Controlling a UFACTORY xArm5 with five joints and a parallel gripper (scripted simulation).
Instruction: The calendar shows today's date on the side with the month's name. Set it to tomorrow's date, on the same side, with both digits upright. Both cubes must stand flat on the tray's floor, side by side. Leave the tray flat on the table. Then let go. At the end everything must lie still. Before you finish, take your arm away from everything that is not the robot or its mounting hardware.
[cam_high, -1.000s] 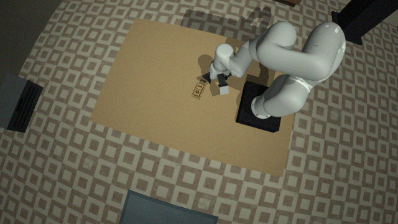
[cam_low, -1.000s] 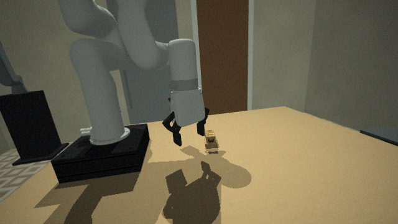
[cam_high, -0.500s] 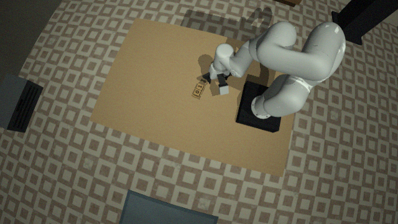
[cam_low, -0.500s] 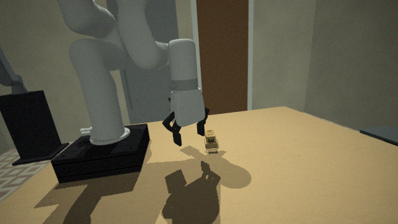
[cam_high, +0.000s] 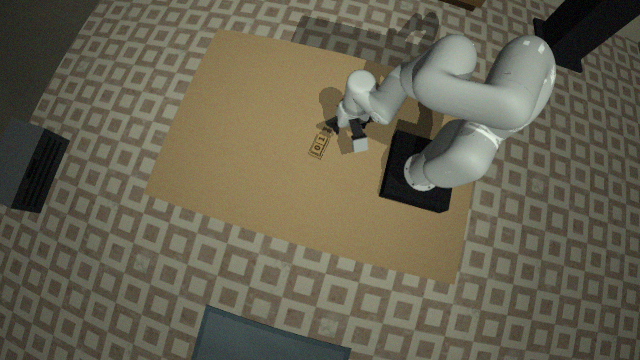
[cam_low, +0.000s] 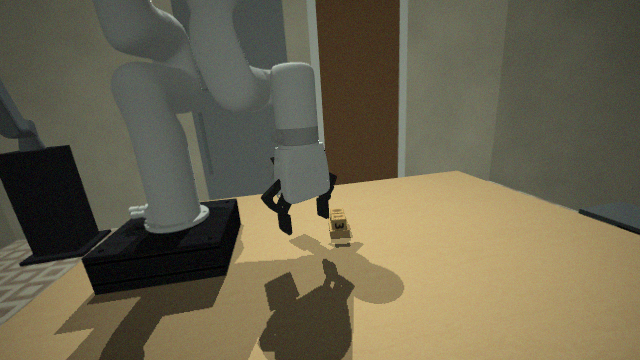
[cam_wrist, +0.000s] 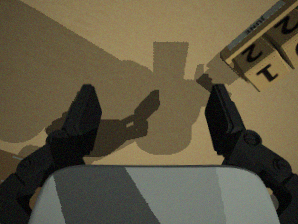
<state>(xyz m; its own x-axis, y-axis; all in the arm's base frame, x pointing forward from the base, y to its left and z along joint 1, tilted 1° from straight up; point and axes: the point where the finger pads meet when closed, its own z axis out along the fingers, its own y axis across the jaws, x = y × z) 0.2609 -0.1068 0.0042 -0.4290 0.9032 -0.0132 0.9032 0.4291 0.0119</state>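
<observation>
The calendar tray (cam_high: 315, 156) (cam_low: 340, 242) (cam_wrist: 232, 61) stands on the table with two wooden cubes side by side in it. In the wrist view its month strip (cam_wrist: 256, 23) appears to read JUNE. Beside the strip, the near cube (cam_wrist: 252, 53) and the far cube (cam_wrist: 287, 24) each show a 2. Their upper faces show 1 and 0. The near cube's end face (cam_low: 339, 226) shows a 3 in the exterior view. My gripper (cam_high: 346, 128) (cam_low: 305, 224) (cam_wrist: 153, 98) is open and empty, above the table beside the tray's near end. The far cube is partly cut off in the wrist view.
The arm's black base (cam_high: 392, 187) (cam_low: 165, 255) stands on the table (cam_high: 240, 150) (cam_low: 475, 280), on the gripper's other side from the tray. Shadows of the arm and gripper fall across the tabletop.
</observation>
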